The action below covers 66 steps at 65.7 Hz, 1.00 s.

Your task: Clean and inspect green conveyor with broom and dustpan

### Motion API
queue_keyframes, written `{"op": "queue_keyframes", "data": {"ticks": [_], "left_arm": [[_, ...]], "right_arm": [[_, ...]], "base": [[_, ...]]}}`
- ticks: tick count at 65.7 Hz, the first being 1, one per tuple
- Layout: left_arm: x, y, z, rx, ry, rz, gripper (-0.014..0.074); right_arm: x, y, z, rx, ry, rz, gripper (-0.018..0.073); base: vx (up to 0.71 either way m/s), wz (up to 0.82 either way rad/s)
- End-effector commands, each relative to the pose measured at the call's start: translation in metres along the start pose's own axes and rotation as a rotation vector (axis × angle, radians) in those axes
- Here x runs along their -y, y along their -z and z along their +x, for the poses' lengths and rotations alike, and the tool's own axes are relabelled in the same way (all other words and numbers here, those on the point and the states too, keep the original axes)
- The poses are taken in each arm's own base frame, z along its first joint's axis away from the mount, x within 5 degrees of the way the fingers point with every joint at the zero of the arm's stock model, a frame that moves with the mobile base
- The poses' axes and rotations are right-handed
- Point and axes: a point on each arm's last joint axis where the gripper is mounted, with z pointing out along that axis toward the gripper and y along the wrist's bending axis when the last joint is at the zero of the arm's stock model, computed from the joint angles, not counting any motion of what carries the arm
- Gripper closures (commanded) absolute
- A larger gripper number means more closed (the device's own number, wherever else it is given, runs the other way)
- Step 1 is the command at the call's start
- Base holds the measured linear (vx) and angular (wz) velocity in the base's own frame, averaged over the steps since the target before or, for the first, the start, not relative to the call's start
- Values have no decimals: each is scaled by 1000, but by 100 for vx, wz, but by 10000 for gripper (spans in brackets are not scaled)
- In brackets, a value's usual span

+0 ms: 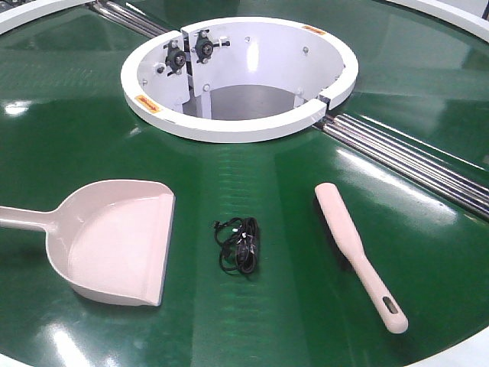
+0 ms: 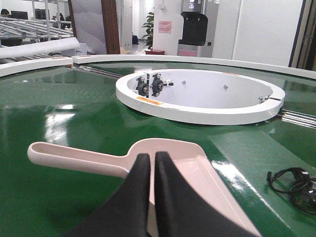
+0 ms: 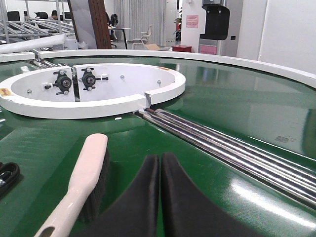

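— How do the left gripper (image 2: pixel 151 157) jaws stand?
— Pressed together with nothing between them. The dustpan (image 2: pixel 190 158) lies just beyond their tips on the green conveyor (image 2: pixel 74 108), its handle running off to their left. A black cable bundle (image 2: pixel 294 182) sits well to their right.
— And the right gripper (image 3: pixel 159 158)?
— Closed tight too, and empty. The broom (image 3: pixel 86 168) lies just left of those jaws, bristles down. Chrome roller rods (image 3: pixel 222 143) pass on their right.

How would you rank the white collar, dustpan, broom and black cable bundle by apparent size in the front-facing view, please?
1. white collar, clearly largest though farthest.
2. dustpan, its handle cut by the left edge.
3. broom, long but slim.
4. black cable bundle, smallest.
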Motion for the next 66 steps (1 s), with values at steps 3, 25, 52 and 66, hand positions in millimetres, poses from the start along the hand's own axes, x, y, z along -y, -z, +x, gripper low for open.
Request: {"op": "queue_keyframes", "data": {"ticks": [3,25,52,66], "left_arm": [[0,1,-4,81,4,-2,603],[0,1,-4,81,4,-2,603],[0,1,-4,81,4,-2,603],[0,1,-8,106,4,-1,603]], "right_arm": [[0,1,-5,73,15,7,568],[0,1,-5,73,15,7,568],[0,1,-5,73,15,7,568],[0,1,-5,73,15,7,568]], "base": [[0,0],[0,0],[0,0],[0,0]]}}
